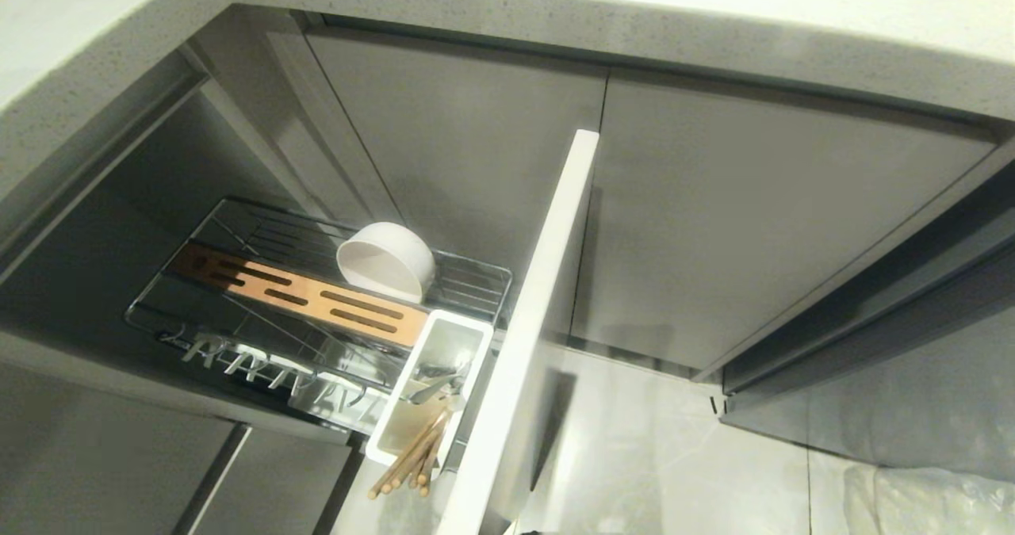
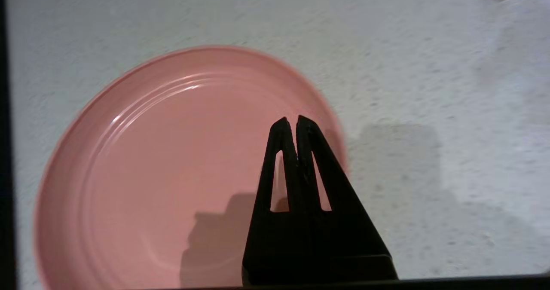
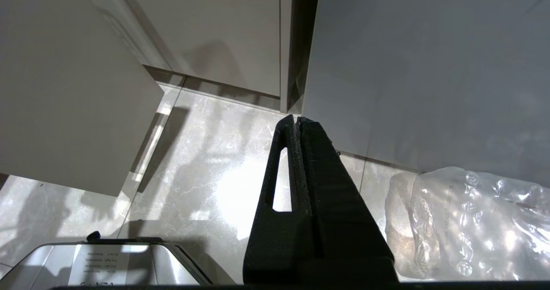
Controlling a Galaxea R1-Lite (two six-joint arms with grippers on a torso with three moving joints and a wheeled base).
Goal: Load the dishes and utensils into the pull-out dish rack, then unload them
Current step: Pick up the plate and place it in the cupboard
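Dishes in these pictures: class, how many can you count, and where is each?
2. A white bowl lies tipped on its side in the pull-out dish rack; a pink plate lies flat on the speckled countertop. Others may be out of view.

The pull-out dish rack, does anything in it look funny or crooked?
Yes. The small round cream-white bowl lies tipped on its side on the chrome wire dish rack, its opening facing sideways. The thin light-wood chopsticks lean out over the end of the white rectangular utensil caddy.
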